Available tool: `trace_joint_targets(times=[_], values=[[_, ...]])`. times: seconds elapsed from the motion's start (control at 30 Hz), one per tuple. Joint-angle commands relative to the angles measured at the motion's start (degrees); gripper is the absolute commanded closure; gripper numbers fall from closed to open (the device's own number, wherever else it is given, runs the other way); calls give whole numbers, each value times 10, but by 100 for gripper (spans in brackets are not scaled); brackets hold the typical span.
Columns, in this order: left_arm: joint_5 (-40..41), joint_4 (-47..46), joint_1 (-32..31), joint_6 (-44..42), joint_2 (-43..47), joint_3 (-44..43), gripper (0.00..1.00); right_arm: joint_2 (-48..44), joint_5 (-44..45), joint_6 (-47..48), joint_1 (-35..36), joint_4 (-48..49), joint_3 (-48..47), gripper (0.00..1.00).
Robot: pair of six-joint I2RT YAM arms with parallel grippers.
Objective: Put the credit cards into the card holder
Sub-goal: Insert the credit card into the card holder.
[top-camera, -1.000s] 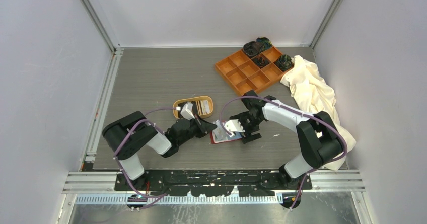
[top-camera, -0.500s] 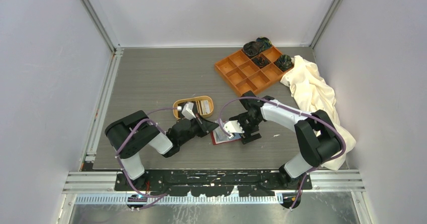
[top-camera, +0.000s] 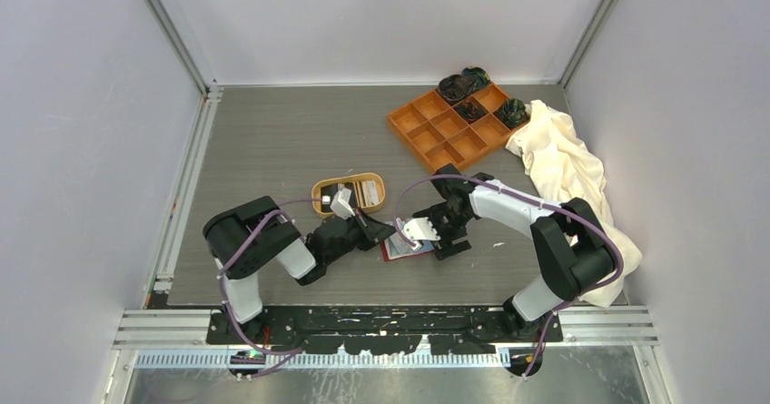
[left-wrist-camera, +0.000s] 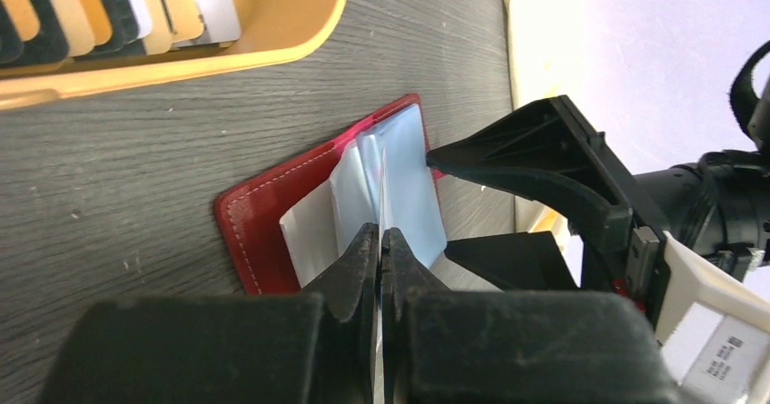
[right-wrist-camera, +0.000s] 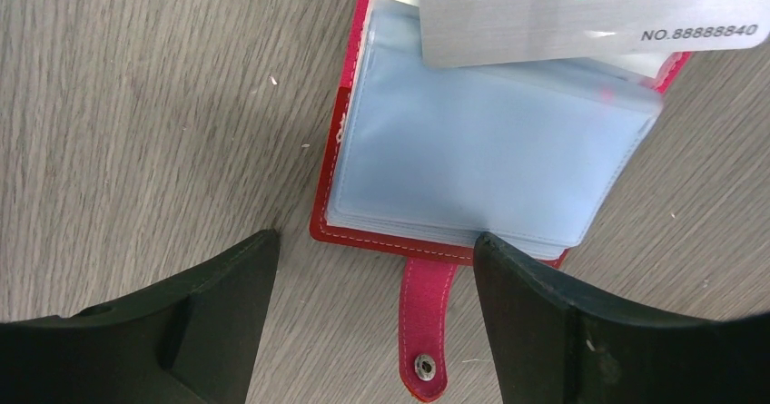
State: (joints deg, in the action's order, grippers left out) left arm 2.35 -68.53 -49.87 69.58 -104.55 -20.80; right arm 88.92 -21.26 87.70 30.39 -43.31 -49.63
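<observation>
Feeding a card into the wallet right now, so here's my read. The left gripper (left-wrist-camera: 380, 234) is clamped tight on a grey card (right-wrist-camera: 581, 14). From its own camera the card is only a thin edge between the fingers, and in the right wrist view its free end sits over the top edge of the wallet (right-wrist-camera: 490, 159). The wallet lies open on the table near the dish (left-wrist-camera: 272, 36) where the spare cards (left-wrist-camera: 109, 14) are lined up, and its plastic sleeves (left-wrist-camera: 404, 186) are fanned up a bit. The right gripper (right-wrist-camera: 372, 241) is spread wide with nothing in it, one finger on either side of the edge with the snap tab (right-wrist-camera: 425, 331) (can't tell if it's actually pressing the wallet or just hovering over it). I'd get the right fingers firmly down first so the wallet can't skate away when the card pushes on it. Then I'd bring the card in at a shallow angle and line its leading edge up with one sleeve mouth. Those sleeves look floppy, so I reckon the big risk is the card sliding between two of them instead of into one. I'd go slow, watch the right wrist view, and only let go once most of the card is buried.
</observation>
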Motion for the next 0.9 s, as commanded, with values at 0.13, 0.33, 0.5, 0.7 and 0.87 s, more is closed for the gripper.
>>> trace_joint_targets(times=[0.13,0.33,0.5,0.7,0.87], values=[[12,-54,-5,15,-29,-8,100,5,3,3,6,-13,-18,17],[20,-46,-8,14,-25,-5,100,7,4,2,8,-14,-19,17],[21,-35,-9,11,-20,-7,100,7,3,3,8,-15,-20,17],[19,-30,-21,16,-33,-24,100,7,4,2,10,-17,-21,17],[22,-19,-31,22,-40,-33,100,8,5,2,11,-17,-21,17]])
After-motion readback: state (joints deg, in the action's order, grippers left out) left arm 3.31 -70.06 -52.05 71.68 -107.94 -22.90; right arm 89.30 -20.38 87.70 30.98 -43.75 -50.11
